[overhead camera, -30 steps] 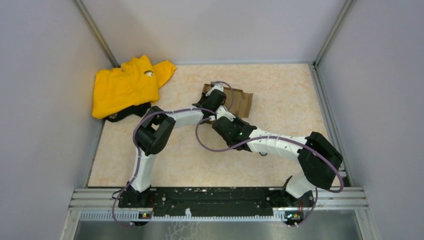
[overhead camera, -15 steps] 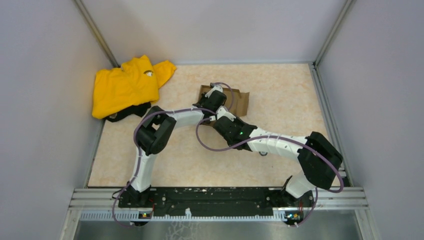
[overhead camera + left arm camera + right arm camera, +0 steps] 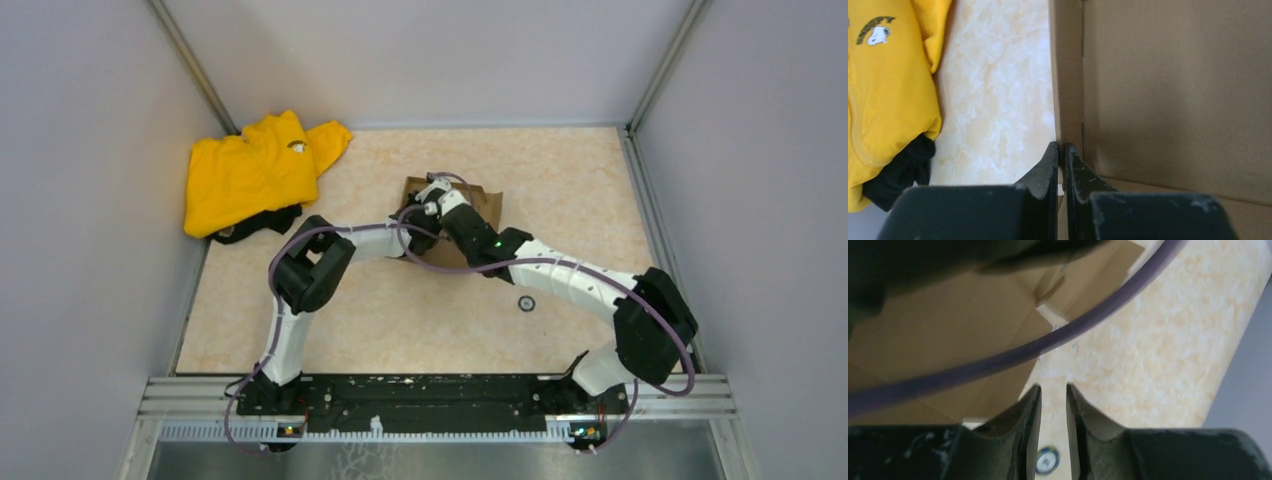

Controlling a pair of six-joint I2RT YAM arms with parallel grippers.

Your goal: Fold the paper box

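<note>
The paper box [image 3: 482, 205] is lying partly opened toward the far middle of the marbled table [image 3: 590, 180], well apart from the yellow garment [image 3: 250, 170] bunched in the far left corner. The left gripper [image 3: 1062, 148] is nipping the near end of a narrow side flap that is standing upright beside the box's broad panel, and its jaws look all but closed on the thin cardboard. The right gripper [image 3: 1053, 390] is hovering by the box's edge with its jaws a narrow slit apart and gripping nothing. Bare table and a small round token [image 3: 1048, 460] are showing through the gap. A side wall seems to be going up. The next move is probably calling for the right gripper to catch a neighbouring flap and turn it inward while the left is steadying the wall, minding the purple cable [image 3: 1088, 322] draped across the box.
</note>
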